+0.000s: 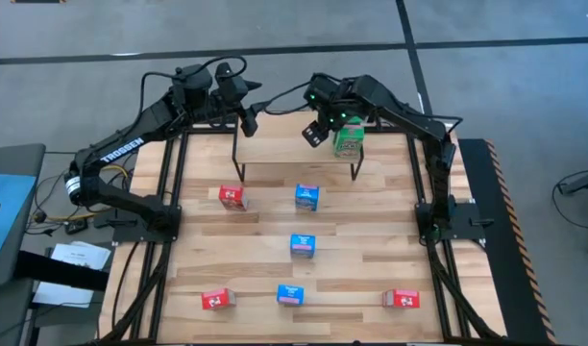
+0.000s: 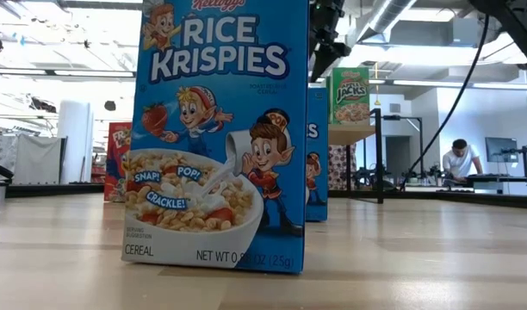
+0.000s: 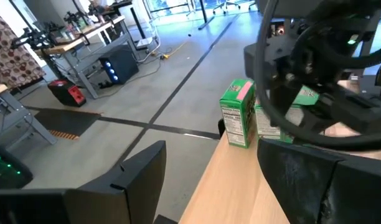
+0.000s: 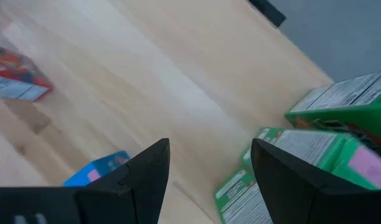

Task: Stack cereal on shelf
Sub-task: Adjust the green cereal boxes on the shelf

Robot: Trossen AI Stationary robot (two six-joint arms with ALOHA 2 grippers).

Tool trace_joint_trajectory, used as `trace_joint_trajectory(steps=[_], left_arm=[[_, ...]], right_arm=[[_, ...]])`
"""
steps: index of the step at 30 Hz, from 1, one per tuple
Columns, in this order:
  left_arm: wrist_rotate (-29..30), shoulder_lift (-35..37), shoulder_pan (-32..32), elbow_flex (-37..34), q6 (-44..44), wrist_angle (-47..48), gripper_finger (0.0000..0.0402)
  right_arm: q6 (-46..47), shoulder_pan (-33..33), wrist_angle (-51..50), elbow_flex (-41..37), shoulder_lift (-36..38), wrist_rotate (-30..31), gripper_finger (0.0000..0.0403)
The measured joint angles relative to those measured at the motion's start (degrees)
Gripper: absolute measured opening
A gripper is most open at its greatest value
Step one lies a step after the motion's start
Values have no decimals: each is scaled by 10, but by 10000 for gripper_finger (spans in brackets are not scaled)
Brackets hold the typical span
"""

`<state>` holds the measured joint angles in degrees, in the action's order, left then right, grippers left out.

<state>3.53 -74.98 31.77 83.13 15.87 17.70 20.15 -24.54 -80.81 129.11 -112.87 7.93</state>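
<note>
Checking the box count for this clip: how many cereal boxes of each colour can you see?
Red cereal boxes: 3, on the tabletop
Blue cereal boxes: 3, on the tabletop
Green cereal boxes: at least 2, bunched on the shelf; a third may be hidden
Total: at least 8
</note>
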Motion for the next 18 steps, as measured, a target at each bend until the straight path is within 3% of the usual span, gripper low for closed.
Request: trace_joint_trajectory(steps=[18], left_arm=[[-1, 0, 0, 0, 0, 0, 242]], right_arm=[[25, -7, -15, 0, 0, 45, 250]])
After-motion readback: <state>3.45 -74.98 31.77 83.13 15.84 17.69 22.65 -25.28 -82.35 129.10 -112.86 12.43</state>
